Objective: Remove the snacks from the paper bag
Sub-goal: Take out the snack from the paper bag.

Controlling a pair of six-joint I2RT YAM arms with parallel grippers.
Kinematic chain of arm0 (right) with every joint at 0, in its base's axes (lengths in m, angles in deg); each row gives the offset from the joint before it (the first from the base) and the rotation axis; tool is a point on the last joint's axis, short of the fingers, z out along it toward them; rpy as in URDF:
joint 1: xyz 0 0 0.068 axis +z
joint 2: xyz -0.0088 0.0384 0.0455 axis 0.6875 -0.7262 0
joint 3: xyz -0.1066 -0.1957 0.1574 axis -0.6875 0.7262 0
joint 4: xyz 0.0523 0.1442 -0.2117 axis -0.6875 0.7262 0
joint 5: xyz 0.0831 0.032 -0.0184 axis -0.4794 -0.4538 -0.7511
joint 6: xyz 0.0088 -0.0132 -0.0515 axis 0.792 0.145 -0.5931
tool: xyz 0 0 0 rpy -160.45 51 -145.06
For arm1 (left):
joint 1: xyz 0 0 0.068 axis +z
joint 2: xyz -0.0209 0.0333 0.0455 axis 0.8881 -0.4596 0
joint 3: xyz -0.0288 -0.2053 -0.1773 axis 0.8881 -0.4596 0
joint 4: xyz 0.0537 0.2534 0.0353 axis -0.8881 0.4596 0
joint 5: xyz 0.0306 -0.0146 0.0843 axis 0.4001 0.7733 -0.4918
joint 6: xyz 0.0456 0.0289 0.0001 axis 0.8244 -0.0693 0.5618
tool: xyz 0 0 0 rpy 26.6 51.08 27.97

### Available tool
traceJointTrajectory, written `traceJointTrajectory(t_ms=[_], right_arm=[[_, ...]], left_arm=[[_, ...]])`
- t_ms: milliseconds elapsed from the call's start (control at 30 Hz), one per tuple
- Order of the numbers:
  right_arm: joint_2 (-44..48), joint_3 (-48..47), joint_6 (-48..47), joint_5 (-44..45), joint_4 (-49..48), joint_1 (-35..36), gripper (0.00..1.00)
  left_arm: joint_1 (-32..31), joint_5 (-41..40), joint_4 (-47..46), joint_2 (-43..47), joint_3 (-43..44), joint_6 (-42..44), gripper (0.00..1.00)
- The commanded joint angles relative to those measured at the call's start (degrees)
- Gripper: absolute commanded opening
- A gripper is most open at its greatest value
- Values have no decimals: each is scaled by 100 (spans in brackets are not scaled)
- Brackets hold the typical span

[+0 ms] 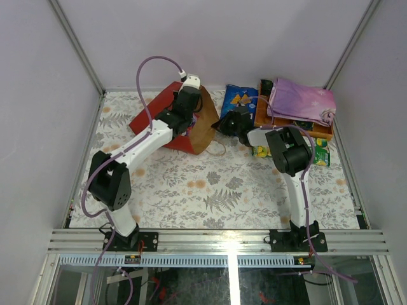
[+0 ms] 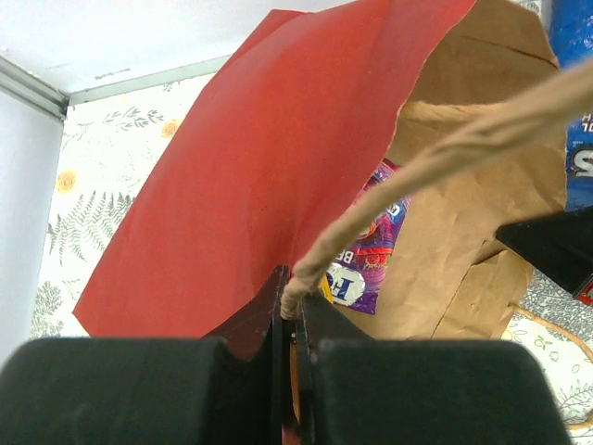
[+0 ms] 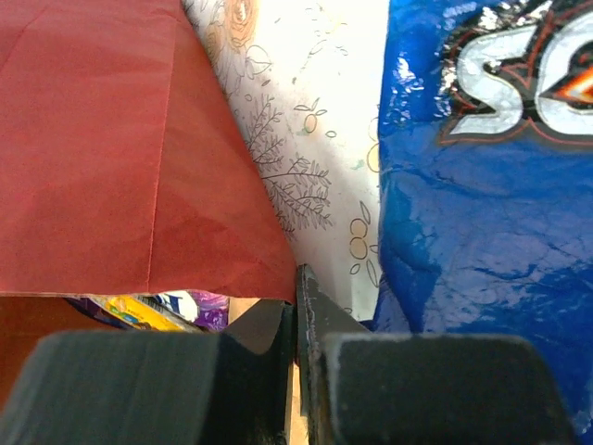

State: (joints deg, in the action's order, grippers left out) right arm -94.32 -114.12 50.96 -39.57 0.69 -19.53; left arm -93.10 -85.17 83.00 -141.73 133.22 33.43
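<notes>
The paper bag (image 1: 162, 117), red outside and brown inside, lies on its side with its mouth toward the right. My left gripper (image 1: 193, 116) is shut on its rim where the string handle (image 2: 445, 153) joins, seen close in the left wrist view (image 2: 295, 301). My right gripper (image 1: 220, 124) is shut on the opposite edge of the mouth (image 3: 298, 297). Inside the bag lie a purple snack pack (image 2: 371, 250) and a yellow one (image 3: 139, 313). A blue Doritos bag (image 1: 238, 98) lies on the table just right of the mouth.
An orange tray (image 1: 321, 132) at the back right holds a folded purple cloth (image 1: 299, 98). A green pack (image 1: 322, 154) and a yellow-green pack (image 1: 260, 151) lie near the right arm. Walls close off the table's back and sides.
</notes>
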Motion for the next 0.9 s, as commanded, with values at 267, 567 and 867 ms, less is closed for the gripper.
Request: traceJointTrajectory(t_ms=[267, 567, 867], right_arm=[[-384, -241, 1133, 565, -305, 655, 0], [-296, -814, 519, 874, 349, 545, 24], [1696, 1848, 626, 1870, -1281, 688, 99]], left_arm=[[247, 739, -827, -487, -34, 1814, 0], [854, 1134, -766, -429, -177, 1842, 0], [1042, 1122, -898, -510, -237, 1897, 0]])
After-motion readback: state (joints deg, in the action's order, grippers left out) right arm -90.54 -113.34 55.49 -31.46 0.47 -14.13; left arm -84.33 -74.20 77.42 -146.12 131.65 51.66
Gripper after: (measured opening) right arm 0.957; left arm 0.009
